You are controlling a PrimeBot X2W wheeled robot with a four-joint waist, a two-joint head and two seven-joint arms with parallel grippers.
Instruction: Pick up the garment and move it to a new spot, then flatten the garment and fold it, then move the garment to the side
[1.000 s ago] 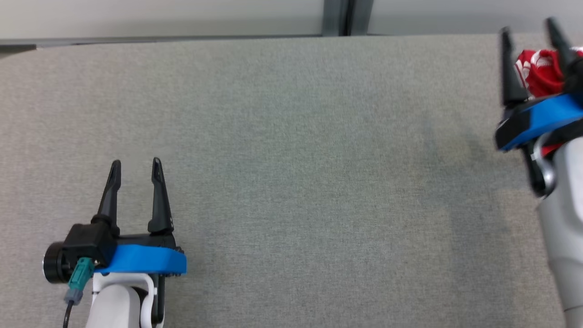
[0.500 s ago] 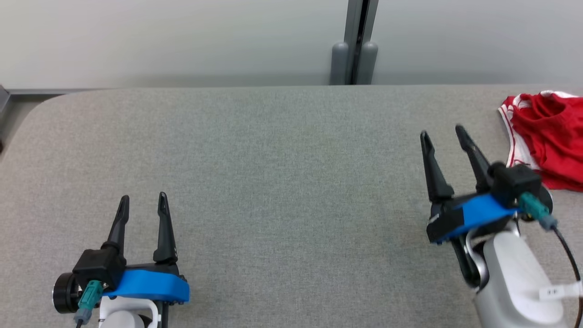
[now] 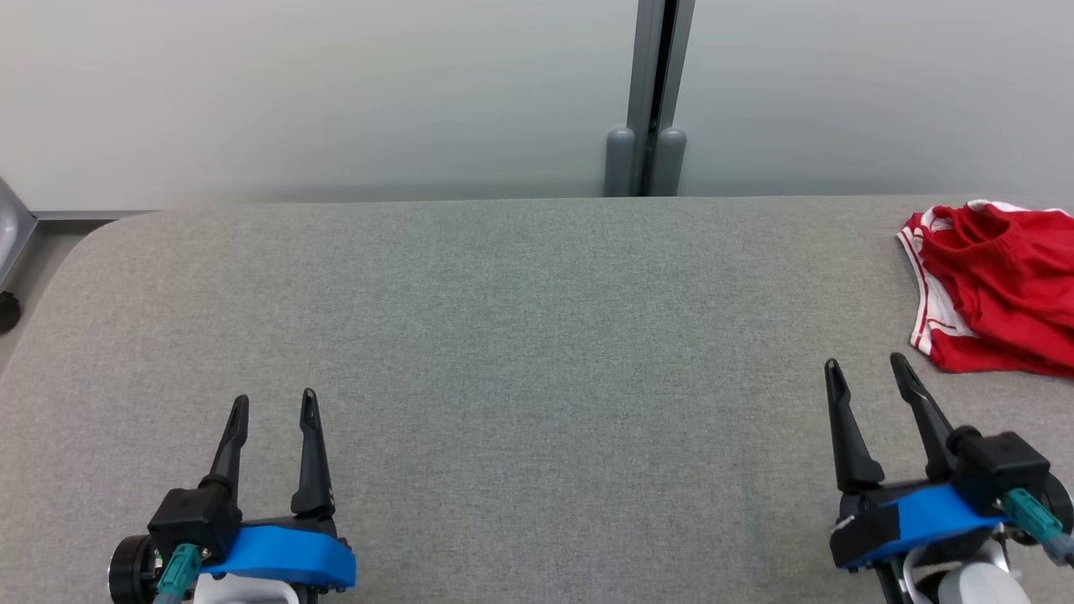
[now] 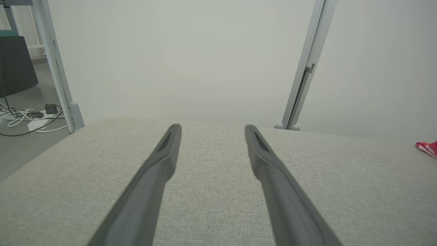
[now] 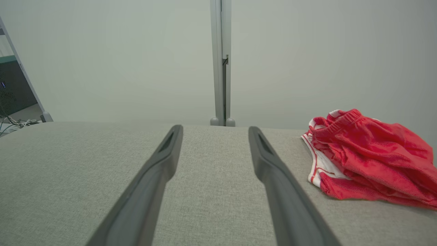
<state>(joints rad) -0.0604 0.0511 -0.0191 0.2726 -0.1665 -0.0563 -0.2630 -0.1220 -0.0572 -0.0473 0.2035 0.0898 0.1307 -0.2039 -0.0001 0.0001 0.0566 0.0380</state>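
The garment is a red pair of shorts with white side stripes, lying crumpled at the table's far right edge; the right wrist view has it to the right of the fingers, and a red sliver shows at the left wrist view's right edge. My right gripper stands open near the table's front right, short of the garment and a little left of it, holding nothing. At the front left, my left gripper is open and empty as well.
The grey fabric-covered table has a rounded far left corner. A pale wall with a grey vertical post stands right behind the far edge. Cables lie on the floor past the table's left end.
The head camera has tilted up, so the whole picture slid down. My right gripper has drawn back from the garment toward the table's front; the garment lies free on the table.
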